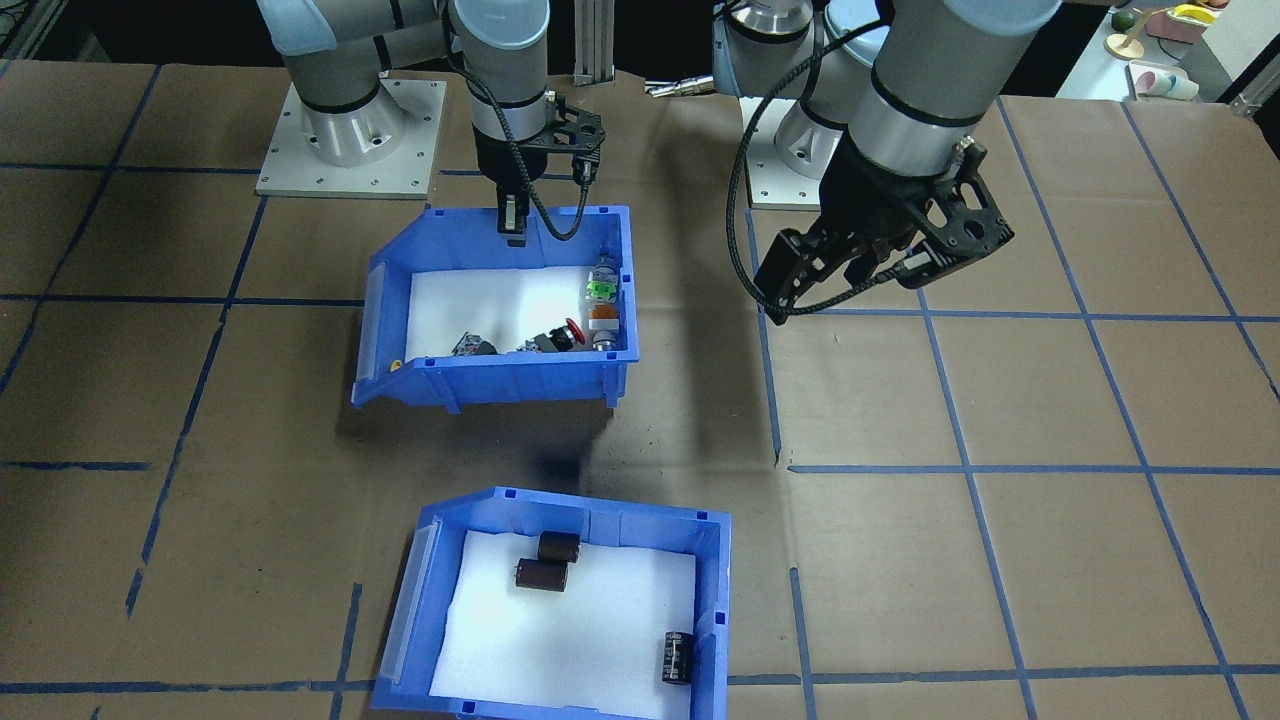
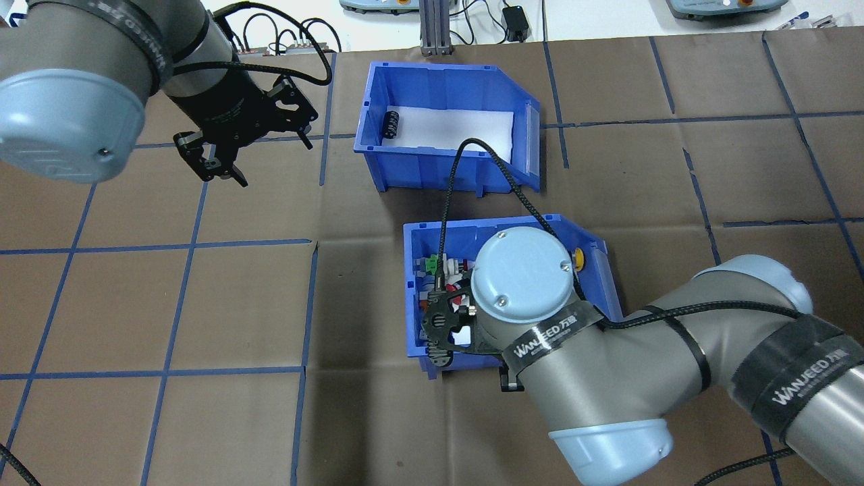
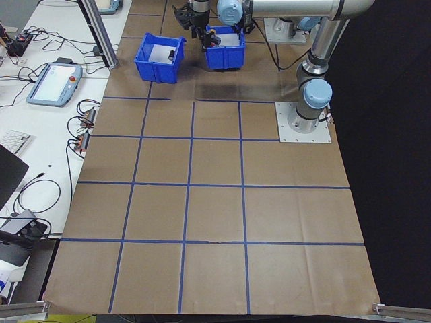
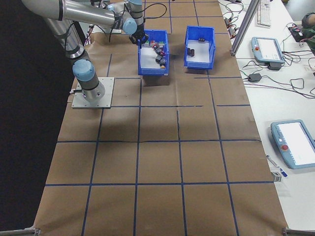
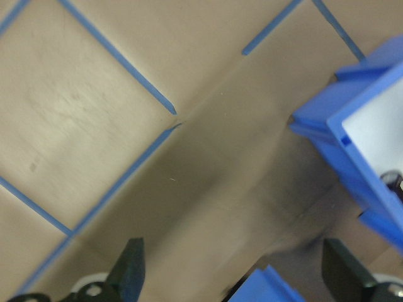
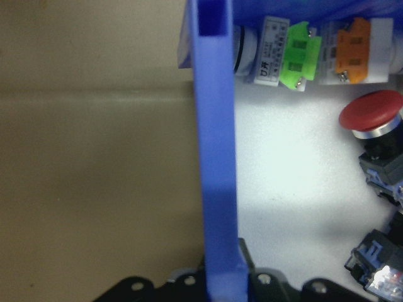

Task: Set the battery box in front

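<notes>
While the battery box [image 1: 560,610] rests flat on the brown paper table cover [image 1: 1000,560] at the far side from the robot, the switch bin [image 1: 500,310] is seen between it and the robot's base, with a strip of bare paper between the two bins. In the battery box a white foam liner [image 1: 570,640] is laid, and three dark cells are seen on it — two cells [image 1: 550,562] lying close together near the robot-side wall and a third cell [image 1: 678,657] against the wall on the robot's left. The sloped front lip of each bin is turned toward the robot's right. The right gripper [image 1: 512,222] is clamped on the switch bin's robot-side wall; in the right wrist view that blue wall [image 6: 217,157] is seen running straight down between the fingers, with a green switch [image 6: 296,60], an orange one [image 6: 352,50] and a red mushroom button [image 6: 371,113] lying on the foam inside. In the front-facing view a shadow is cast under the switch bin, though it cannot be told whether the bin is lifted clear of the paper. The left gripper [image 2: 219,165] is held above bare paper well to the left of both bins — its fingers [image 5: 129,267] are spread apart with nothing between them.
</notes>
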Available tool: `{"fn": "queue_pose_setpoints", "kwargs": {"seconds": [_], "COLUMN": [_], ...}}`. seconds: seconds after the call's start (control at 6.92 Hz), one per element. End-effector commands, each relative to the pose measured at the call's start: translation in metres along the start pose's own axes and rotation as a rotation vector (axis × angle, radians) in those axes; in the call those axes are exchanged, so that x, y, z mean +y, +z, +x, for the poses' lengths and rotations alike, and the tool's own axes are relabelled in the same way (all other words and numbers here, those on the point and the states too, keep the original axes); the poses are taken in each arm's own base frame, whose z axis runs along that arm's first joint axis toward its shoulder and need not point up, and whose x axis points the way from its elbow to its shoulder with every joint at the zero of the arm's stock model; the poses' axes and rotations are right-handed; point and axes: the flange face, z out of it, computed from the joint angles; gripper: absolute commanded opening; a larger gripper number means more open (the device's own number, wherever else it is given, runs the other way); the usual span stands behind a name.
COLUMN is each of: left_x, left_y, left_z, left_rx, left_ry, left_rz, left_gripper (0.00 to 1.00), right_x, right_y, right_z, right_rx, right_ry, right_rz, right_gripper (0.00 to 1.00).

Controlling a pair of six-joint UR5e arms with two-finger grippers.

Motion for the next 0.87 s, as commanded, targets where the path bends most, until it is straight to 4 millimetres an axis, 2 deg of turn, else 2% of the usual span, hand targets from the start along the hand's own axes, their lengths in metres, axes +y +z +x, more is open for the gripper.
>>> {"fn": "queue_pose_setpoints", "kwargs": {"seconds": [0.0, 0.14, 0.29, 0.43, 0.58, 0.72], "left_x": [0.023, 0.035, 0.037, 0.039, 0.04, 0.042], "left_y": [-0.032, -0.046, -0.051, -0.055, -0.055, -0.038], "left_z": [-0.011, -0.019, -0.025, -0.031, -0.031, -0.032], "left_rx": [-0.001, -0.005, -0.049, -0.111, -0.11, -0.103], "left_ry": [0.439, 0.45, 0.456, 0.479, 0.519, 0.529], "left_rz": [0.015, -0.001, 0.007, -0.007, -0.013, -0.047], "left_gripper": [1.0, 1.0, 1.0, 1.0, 1.0, 1.0], "right_x": [-0.015, -0.015, -0.021, -0.024, -0.022, -0.02], "right_y": [0.008, 0.013, 0.017, 0.018, 0.012, 0.007], "right_z": [-0.006, -0.006, -0.007, -0.007, -0.007, -0.006], "right_rx": [0.008, -0.005, -0.034, -0.049, -0.033, -0.03], "right_ry": [0.016, 0.02, 0.017, 0.02, 0.019, 0.023], "right_rz": [0.009, 0.003, 0.035, 0.055, 0.052, 0.056], "right_gripper": [0.05, 0.11, 0.82, 1.0, 1.0, 1.0]}}
